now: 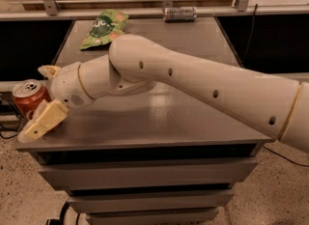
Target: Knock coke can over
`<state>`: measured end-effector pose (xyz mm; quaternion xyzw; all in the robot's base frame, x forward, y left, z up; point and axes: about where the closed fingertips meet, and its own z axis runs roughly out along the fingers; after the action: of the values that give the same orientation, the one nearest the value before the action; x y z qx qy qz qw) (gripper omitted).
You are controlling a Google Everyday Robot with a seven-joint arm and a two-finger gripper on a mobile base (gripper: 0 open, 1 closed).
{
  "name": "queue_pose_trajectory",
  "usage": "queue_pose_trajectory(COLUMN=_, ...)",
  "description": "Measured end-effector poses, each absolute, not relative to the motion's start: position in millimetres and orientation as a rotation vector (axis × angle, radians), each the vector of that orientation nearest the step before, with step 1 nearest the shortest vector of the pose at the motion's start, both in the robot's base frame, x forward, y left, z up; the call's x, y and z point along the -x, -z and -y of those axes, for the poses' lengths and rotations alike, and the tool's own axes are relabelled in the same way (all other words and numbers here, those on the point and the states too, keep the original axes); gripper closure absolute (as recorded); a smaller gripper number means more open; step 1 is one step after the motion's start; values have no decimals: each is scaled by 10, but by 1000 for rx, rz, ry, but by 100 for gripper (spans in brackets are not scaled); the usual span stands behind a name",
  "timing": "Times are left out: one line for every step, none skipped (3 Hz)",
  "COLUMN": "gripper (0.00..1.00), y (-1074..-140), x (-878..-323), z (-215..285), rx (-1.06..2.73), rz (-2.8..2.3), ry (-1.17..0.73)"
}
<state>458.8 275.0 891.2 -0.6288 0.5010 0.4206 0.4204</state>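
Note:
The coke can (28, 99), red with a silver top, stands upright at the front left corner of the grey table (193, 118). My gripper (35, 104) is at that corner, right against the can's right side. It is open, with one cream finger (42, 121) reaching in front of the can and the other finger (48, 70) behind it. The can sits between the two fingers. My white arm stretches in from the right across the table.
A green snack bag (103, 28) lies at the back left of the table. A silver-grey can (179, 13) lies on its side at the back edge. The can stands close to the table's left and front edges. Drawers are below the tabletop.

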Motion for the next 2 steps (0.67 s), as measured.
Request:
queue_pose_trajectory(gripper=0, y=-8823, x=-4581, z=-2812, rx=1576, rz=-1253, ry=-1086)
queue_pose_trajectory(gripper=18, y=-8758, x=-4589, z=-2824, rx=1566, rz=-1245, ry=-1104)
